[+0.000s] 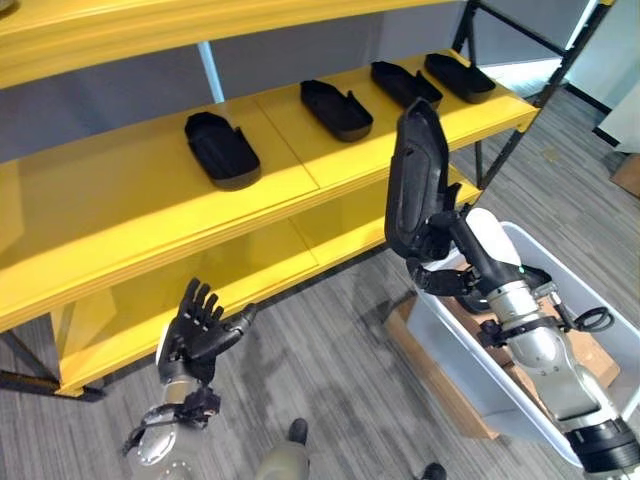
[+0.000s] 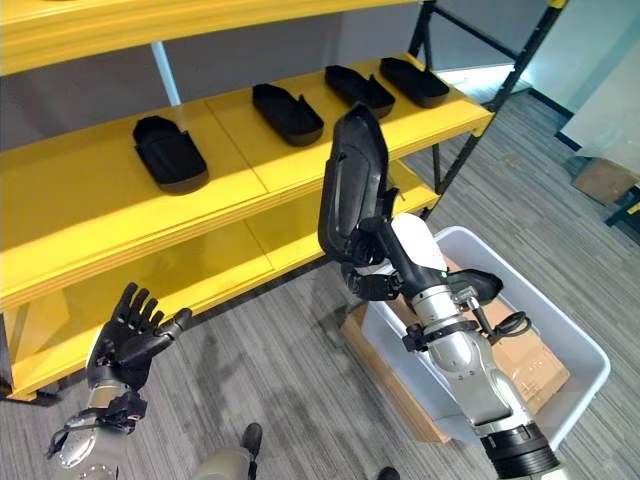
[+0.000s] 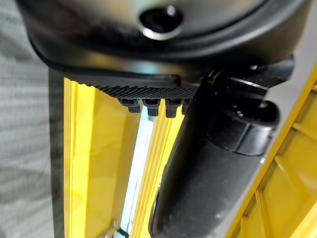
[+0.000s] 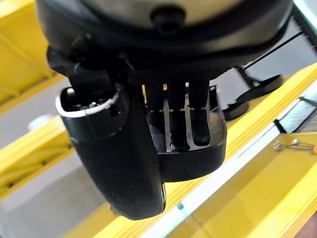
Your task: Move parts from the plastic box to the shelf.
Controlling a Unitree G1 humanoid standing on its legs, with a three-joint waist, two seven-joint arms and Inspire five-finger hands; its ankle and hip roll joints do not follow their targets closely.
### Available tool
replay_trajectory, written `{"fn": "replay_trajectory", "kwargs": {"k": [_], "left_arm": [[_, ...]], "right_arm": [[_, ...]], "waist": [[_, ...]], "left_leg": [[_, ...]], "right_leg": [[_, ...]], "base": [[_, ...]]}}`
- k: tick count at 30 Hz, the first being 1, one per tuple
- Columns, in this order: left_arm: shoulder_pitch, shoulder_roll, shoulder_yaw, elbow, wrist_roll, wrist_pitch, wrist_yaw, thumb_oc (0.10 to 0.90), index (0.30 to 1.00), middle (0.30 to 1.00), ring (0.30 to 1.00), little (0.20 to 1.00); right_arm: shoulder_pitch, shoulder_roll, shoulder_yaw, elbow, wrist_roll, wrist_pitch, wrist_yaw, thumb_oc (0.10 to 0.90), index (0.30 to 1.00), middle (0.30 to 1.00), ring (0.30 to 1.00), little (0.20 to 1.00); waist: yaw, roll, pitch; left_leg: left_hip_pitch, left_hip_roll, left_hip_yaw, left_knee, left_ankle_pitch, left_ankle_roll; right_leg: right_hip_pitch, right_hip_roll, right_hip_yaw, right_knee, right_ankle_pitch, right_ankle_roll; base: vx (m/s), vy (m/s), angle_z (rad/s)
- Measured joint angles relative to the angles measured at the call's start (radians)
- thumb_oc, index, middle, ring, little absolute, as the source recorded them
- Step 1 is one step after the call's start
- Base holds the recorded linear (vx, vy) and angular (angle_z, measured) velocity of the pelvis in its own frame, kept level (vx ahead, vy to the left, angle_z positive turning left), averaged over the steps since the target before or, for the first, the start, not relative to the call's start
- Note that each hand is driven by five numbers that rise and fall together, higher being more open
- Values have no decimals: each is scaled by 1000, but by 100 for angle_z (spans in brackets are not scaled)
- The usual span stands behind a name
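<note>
My right hand (image 1: 440, 262) is shut on a long black moulded part (image 1: 413, 180), held upright in the air in front of the yellow shelf (image 1: 130, 200). In the right wrist view the fingers (image 4: 179, 130) and thumb clamp the part's lower end (image 4: 198, 148). Several matching black parts (image 1: 222, 150) lie in a row on the middle shelf board. The white plastic box (image 1: 560, 290) stands on the floor at the right, under my right forearm. My left hand (image 1: 195, 330) hovers open and empty low at the left, in front of the bottom shelf.
A cardboard box (image 1: 430, 365) lies on the floor under the plastic box. Black shelf legs (image 1: 520, 110) stand at the shelf's right end. The carpet between the shelf and me is bare.
</note>
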Motion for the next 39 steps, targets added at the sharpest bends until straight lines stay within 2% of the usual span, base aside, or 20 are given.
{"fn": "replay_trajectory", "kwargs": {"k": [1,2,3,4,5,6,7,8,9,10,12,14,19,29,33,35,36,37,38,39], "left_arm": [[-3,2,1,2,4,0,0,900,1000,1000,1000,1000],[-11,1,-4,5,4,0,0,900,1000,1000,1000,1000],[-15,1,-6,6,5,0,0,900,1000,1000,1000,1000],[-19,1,-6,5,5,-1,-1,900,1000,1000,1000,1000],[-19,2,-5,4,5,-2,0,900,1000,1000,1000,1000],[-12,6,-5,2,5,-5,-1,900,1000,1000,1000,1000],[-6,1,-7,2,6,-5,-1,900,1000,1000,1000,1000],[3,-11,-6,2,5,-6,0,900,1000,1000,1000,1000],[11,-30,-18,4,5,-2,0,900,1000,1000,1000,1000],[26,-38,-40,-3,7,3,-4,900,1000,1000,1000,1000],[31,-53,-64,-19,15,3,-10,900,1000,1000,1000,1000],[22,-55,-71,-20,15,3,-17,900,1000,1000,1000,1000],[37,-95,-63,-52,13,3,-23,900,1000,1000,1000,1000],[34,-94,-61,-63,3,3,-24,900,1000,1000,1000,1000],[23,-93,-64,-60,1,3,-25,900,1000,1000,1000,1000],[6,-93,-65,-43,-5,3,-25,900,1000,1000,1000,1000],[2,-92,-63,-35,-6,2,-25,900,1000,1000,1000,1000],[5,-91,-61,-32,-6,2,-25,900,1000,1000,1000,1000],[7,-83,-61,-23,-5,1,-25,900,1000,1000,1000,1000],[6,-68,-62,-16,-5,2,-25,900,1000,1000,1000,1000]], "right_arm": [[0,-1,3,1,0,0,7,400,300,300,300,300],[1,0,5,3,0,0,13,400,300,300,300,300],[1,-1,12,4,0,0,16,400,300,300,300,300],[1,-1,23,4,0,-1,19,400,300,300,300,300],[1,0,31,4,1,-5,23,400,300,300,300,300],[-2,-1,42,2,2,-22,35,400,300,300,300,300],[-7,-2,45,3,4,-28,38,400,300,300,300,300],[-14,-4,53,3,5,-29,39,400,300,300,300,300],[-13,-22,55,4,5,-31,42,400,300,300,300,300],[-14,-38,58,8,6,-29,50,400,300,300,300,300],[-16,-83,63,12,11,-24,61,400,300,300,300,300],[-14,-101,60,13,23,-19,64,400,300,300,300,300],[-6,-112,54,7,44,-19,66,400,300,300,300,300],[-7,-132,53,-2,67,-21,90,400,300,300,300,300],[-15,-159,53,-2,83,-22,90,400,300,300,300,300],[-17,-177,53,-2,83,-23,90,400,300,300,300,300],[-21,-188,52,-2,83,-25,89,400,300,300,300,300],[-20,-188,52,-2,83,-25,89,400,300,300,300,300],[-20,-181,53,-2,83,-26,89,400,300,300,300,300],[-20,-173,52,-4,83,-30,89,400,300,300,300,300]], "waist": [[-3,5,3],[-21,22,13],[-31,35,18],[-39,49,24],[-39,51,23],[-36,45,21],[-39,45,22],[-48,43,21],[-61,56,20],[-62,64,17],[-85,76,20],[-106,77,20],[-108,106,14],[-103,112,11],[-87,116,14],[-92,111,17],[-83,103,22],[-79,96,26],[-77,71,40],[-84,50,52]], "left_leg": [[6,-9,-33,-1,5,8],[23,-4,-69,-11,14,18],[29,8,-90,-17,16,21],[37,19,-113,-27,20,26],[46,31,-114,-40,32,19],[63,37,-118,-72,48,-3],[67,40,-129,-79,48,-4],[67,43,-135,-85,49,-9],[75,37,-146,-93,52,-10],[87,41,-152,-113,54,2],[76,56,-185,-115,62,-19],[95,63,-205,-121,65,-30],[136,81,-194,-153,64,-40],[139,53,-190,-146,73,-56],[96,20,-179,-64,79,-65],[63,3,-148,-18,102,-97],[46,7,-99,0,121,-102],[44,8,-107,3,121,-98],[42,21,-106,21,86,-53],[44,47,-104,42,52,-42]], "right_leg": [[-17,0,72,56,-1,0],[-41,30,168,137,-100,50],[-45,80,226,183,-200,75],[-62,157,268,226,-297,80],[-72,204,271,237,-346,79],[-97,317,212,203,-406,46],[-108,385,196,166,-430,28],[-120,456,197,131,-425,-14],[-102,469,185,108,-398,-70],[-90,480,181,92,-386,-67],[-81,504,185,91,-405,-45],[-65,514,180,79,-416,-45],[0,525,180,-10,-386,-62],[54,504,156,-74,-378,-56],[61,480,129,-64,-387,-49],[59,461,110,-51,-396,-52],[53,438,102,-46,-405,-73],[54,433,103,-46,-402,-84],[62,423,99,-54,-389,-110],[72,409,97,-62,-387,-114]], "base": [[93,126,55],[79,114,69],[56,62,74],[53,23,54],[90,0,45],[90,5,28],[86,10,24],[51,0,31],[72,-4,20],[77,-19,9],[64,-47,17],[80,-89,24],[81,-88,-4],[35,-60,11],[-47,-6,25],[-5,29,39],[36,20,26],[57,31,6],[37,38,-2],[53,89,6]]}}
